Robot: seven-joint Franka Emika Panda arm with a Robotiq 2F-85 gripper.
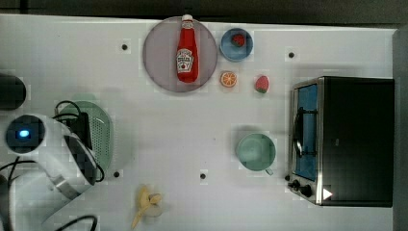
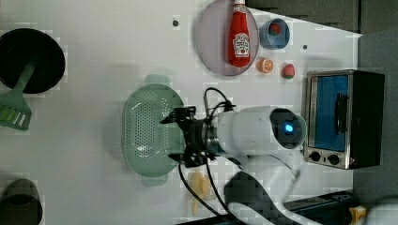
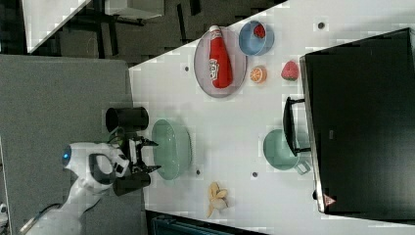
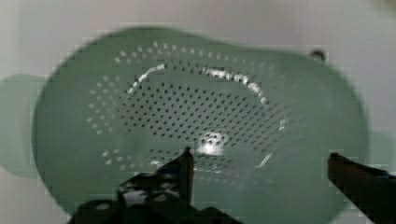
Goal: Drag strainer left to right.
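The strainer (image 1: 102,131) is a pale mint-green colander with many small holes, standing at the top view's left, partly under my white arm. The left view shows the whole strainer (image 2: 145,136) with a small handle at each end. My gripper (image 2: 171,139) hovers open over the rim nearest the arm, one finger toward each end of that side. In the right view the gripper (image 3: 155,155) stands at the edge of the strainer (image 3: 172,149). In the wrist view the gripper (image 4: 259,156) is spread wide above the holed bowl of the strainer (image 4: 201,107), holding nothing.
A green mug (image 1: 256,151) stands before a toaster oven (image 1: 344,139). Farther back are a plate (image 1: 161,60) bearing a ketchup bottle (image 1: 186,50), a blue bowl (image 1: 236,44), an orange slice (image 1: 228,79) and a strawberry (image 1: 261,83). A banana (image 1: 146,204) lies near the front edge. A black pot (image 2: 30,61) holds a green spatula (image 2: 16,110).
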